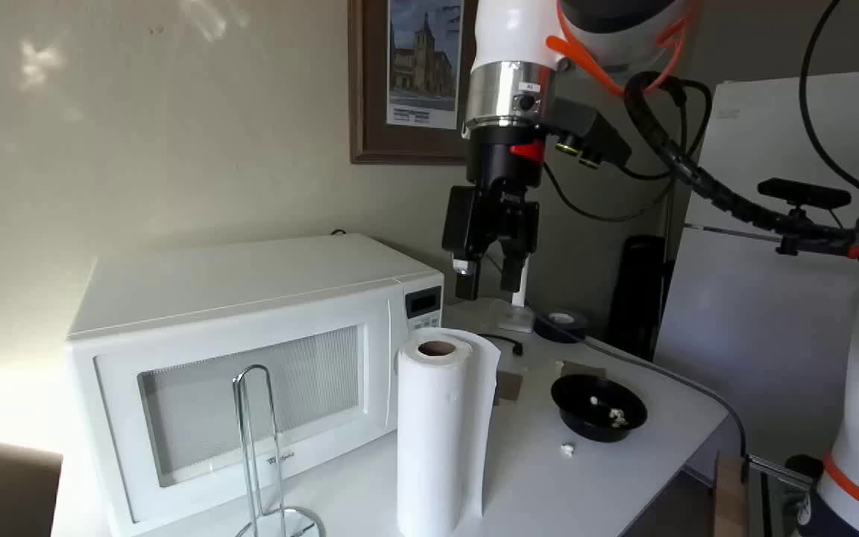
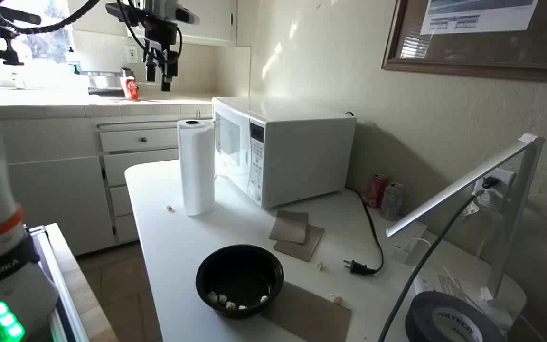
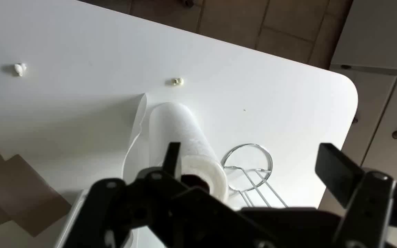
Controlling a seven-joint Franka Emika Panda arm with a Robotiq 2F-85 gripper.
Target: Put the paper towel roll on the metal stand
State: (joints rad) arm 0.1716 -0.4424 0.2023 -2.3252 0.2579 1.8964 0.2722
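1. White desk: spans all three views, shows a rounded corner in the wrist view.
2. White microwave: sits on desk with door closed, shows front and top in an exterior view.
3. Paper towel roll: stands upright on desk in front of microwave, near control-panel end. Shows hollow core at top, trails loose end down one side.
4. Metal stand: thin wire loop on round base. Stands upright on desk in front of microwave door, near roll but apart from it.
5. Gripper: points down, spread wide, empty. Hangs higher than roll, touching neither roll nor stand.
6. Black bowl: sits on desk, apart from roll. Holds a few whitish bits.
7. Brown squares: lie flat, overlapping, on desk between microwave and bowl.
8. Whitish bits: also lie loose on desk, with one near base of roll in wrist view. Too small to identify.
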